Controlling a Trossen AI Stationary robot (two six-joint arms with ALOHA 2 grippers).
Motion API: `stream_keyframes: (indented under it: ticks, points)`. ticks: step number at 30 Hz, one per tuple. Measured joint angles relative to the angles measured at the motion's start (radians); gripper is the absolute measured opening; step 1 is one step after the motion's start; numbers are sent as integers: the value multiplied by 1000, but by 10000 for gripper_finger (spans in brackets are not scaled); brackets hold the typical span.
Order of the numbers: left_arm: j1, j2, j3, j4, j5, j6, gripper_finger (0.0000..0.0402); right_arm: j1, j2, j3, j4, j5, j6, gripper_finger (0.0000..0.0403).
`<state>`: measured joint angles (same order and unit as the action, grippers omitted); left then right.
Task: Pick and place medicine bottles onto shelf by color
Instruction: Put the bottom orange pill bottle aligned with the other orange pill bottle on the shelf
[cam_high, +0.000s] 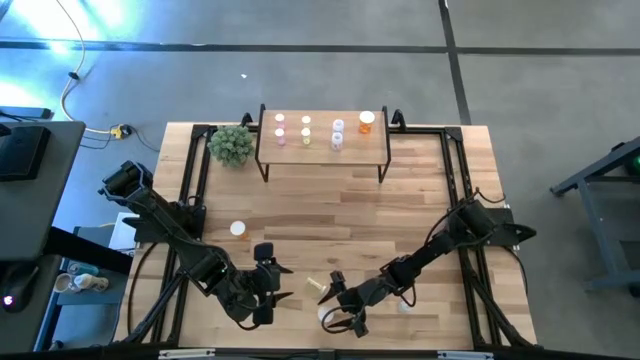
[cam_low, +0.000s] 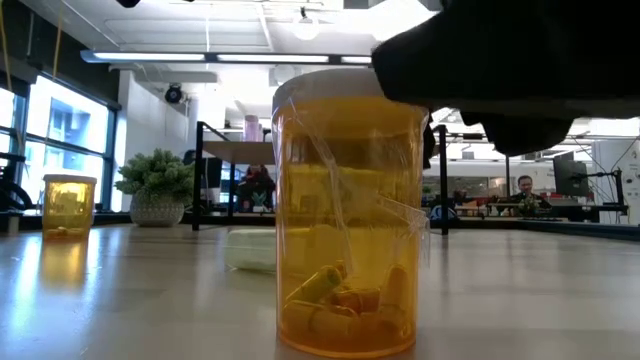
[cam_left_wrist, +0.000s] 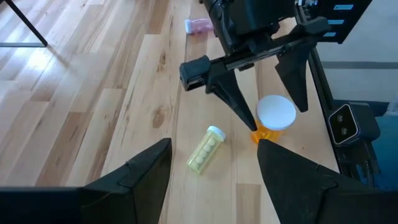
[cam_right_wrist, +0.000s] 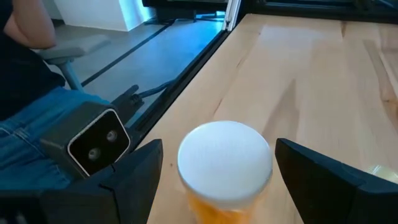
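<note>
An orange bottle with a white cap (cam_left_wrist: 275, 115) stands upright on the table near its front edge. It fills the low view (cam_low: 350, 210). My right gripper (cam_left_wrist: 277, 117) is open, one finger on each side of the bottle's cap (cam_right_wrist: 225, 160), with a small gap at each side. My left gripper (cam_left_wrist: 214, 168) is open and empty, to the left of it (cam_high: 270, 290). A yellow-green bottle (cam_left_wrist: 205, 149) lies on its side between the two grippers. A pink bottle (cam_left_wrist: 199, 25) lies farther right. The shelf (cam_high: 322, 150) at the far edge carries pink, yellow-green, pale and orange bottles.
Another orange bottle (cam_high: 238, 229) stands left of centre, and it also shows in the low view (cam_low: 68, 205). A potted plant (cam_high: 232, 145) stands left of the shelf. A small camera block (cam_right_wrist: 93, 140) sits at the front edge. A seated person (cam_right_wrist: 25, 93) is just beyond it.
</note>
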<state>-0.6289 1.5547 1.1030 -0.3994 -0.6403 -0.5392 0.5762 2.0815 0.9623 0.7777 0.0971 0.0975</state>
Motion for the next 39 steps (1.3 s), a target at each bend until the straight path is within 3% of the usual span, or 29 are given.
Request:
stream_keyframes:
  ticks: [6,20,30,34,39]
  points:
    - [0,0,0,0,0,0,227,0,0,0,-14,0,11,295]
    - [0,0,0,0,0,0,227,0,0,0,-11,-2,15,211]
    - [0,0,0,0,0,0,227,0,-56,0,-39,-2,-7,206]
    - [0,0,0,1,0,0,227,0,-153,0,-148,53,-56,205]
    - [0,0,0,1,0,-8,227,1,-308,0,-295,216,-175,205]
